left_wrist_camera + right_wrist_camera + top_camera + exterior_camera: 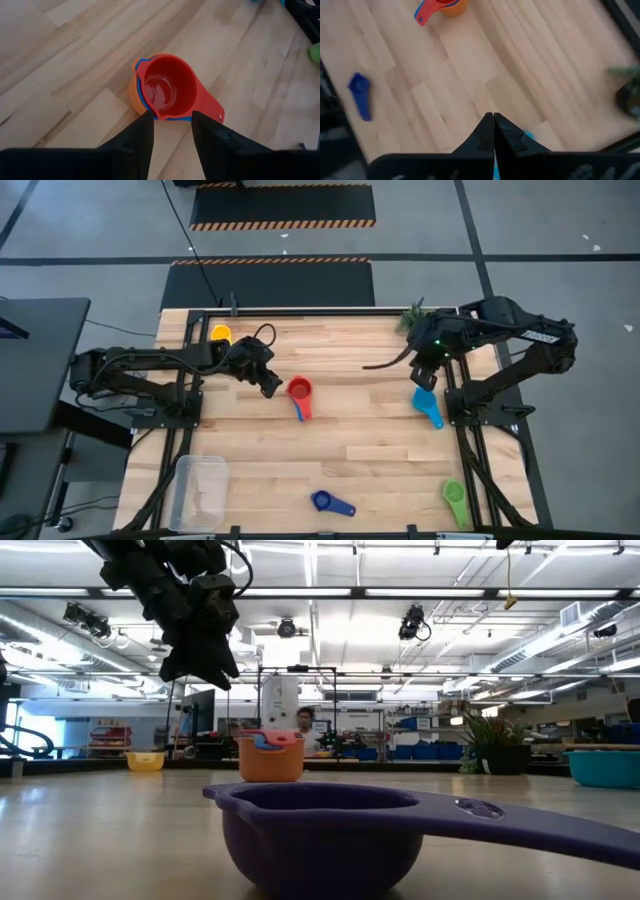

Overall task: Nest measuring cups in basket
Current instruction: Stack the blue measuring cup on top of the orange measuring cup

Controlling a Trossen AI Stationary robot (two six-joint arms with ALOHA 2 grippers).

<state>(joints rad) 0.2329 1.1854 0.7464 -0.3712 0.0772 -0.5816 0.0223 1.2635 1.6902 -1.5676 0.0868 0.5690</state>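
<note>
A stack of nested cups (300,392), red inside blue inside orange, stands on the table's middle; it also shows in the left wrist view (167,87) and the low view (270,755). My left gripper (270,383) is open and hangs above the table just left of the stack, its fingertips (147,120) short of the rim. My right gripper (428,375) is shut and empty, above the light blue cup (427,404). The yellow cup (221,334) stands far left. The dark blue cup (330,502) and the green cup (455,498) stand near the front. The clear basket (200,490) stands front left.
A small green plant (412,317) stands at the table's far right. Black frame rails run along the table's left and right sides (470,440). Bare wood lies between the stack and the front cups. A person shows in the room beyond the table (305,723).
</note>
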